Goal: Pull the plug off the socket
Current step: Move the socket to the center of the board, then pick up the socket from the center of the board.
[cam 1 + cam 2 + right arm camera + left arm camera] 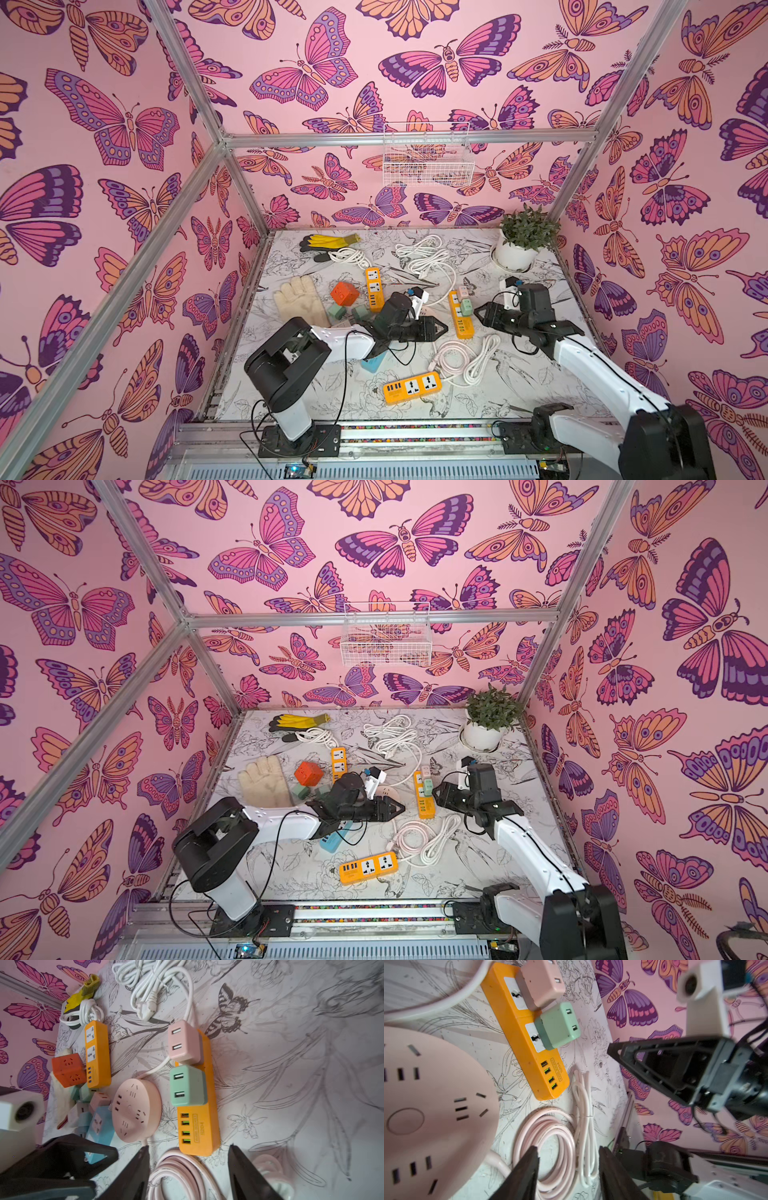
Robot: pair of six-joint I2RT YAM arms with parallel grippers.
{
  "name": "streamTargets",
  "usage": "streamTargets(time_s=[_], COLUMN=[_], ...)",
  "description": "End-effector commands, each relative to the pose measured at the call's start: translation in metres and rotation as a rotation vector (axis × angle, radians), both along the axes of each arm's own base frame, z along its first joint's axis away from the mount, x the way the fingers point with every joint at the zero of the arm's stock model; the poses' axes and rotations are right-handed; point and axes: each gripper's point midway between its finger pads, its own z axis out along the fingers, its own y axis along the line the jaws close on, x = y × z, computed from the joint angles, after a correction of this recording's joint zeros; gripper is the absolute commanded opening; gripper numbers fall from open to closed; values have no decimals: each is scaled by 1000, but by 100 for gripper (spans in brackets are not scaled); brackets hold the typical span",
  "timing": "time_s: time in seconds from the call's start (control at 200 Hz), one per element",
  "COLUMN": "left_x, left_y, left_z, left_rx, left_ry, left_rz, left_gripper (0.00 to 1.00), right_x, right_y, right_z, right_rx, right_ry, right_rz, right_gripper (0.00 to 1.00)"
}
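1. The counter (519,386), printed with black-and-white flowers, is carrying a scatter of power strips, cables and gloves.
2. The left arm (340,338) is reaching in from the left side and the right arm (590,365) from the right. Both are pointing toward the middle of the counter.
3. The left gripper (568,1150) is standing open, with a clear gap between its two dark fingers (527,1169). It is gripping nothing, and the coiled pink cable (546,1140) is showing through the gap, lying on the counter.
4. The right gripper (188,1147) is likewise standing open and gripping nothing. In the right wrist view, the USB end of the orange power strip (207,1126) is showing in the gap between its tips. In both top views the gripper is sitting near the strip but apart from it.
5. That strip is lying flat on the counter between the two grippers, with a white cord (189,1001) leaving its far end.
6. The round pink socket (136,1110) is lying just beside the strip, on the left gripper's side.
7. The green plug (187,1085) is sitting plugged into the strip's outlet nearer the USB ports.
8. The pink plug (182,1042) is sitting plugged into the next outlet, just beside the green plug, toward the cord end.
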Motion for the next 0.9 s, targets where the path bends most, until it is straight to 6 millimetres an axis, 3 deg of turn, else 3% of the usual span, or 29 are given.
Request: streamTargets(time_s=[0.0, 0.245, 0.365, 0.536, 0.676, 0.896], left_x=[9, 14, 14, 21, 27, 31], left_y=[-7, -24, -22, 1, 26, 67], left_z=[-9, -26, -28, -16, -4, 16], left_rx=[36, 132, 140, 154, 162, 179], left_ry=[24, 59, 60, -8, -67, -174], left_rz=[61, 69, 82, 131, 182, 260], left_gripper=[43, 40, 41, 43, 45, 49], right_x=[-1, 17, 25, 27, 34, 36], right_y=[10, 18, 16, 18, 7, 20], right_z=[3, -6, -10, -18, -27, -30], right_rx=[-37, -179, -226, -324, -431, -469], right_ry=[12, 37, 52, 89, 126, 141], right_rz=[91, 141, 95, 100, 32, 75], right_gripper=[62, 62, 62, 62, 62, 64])
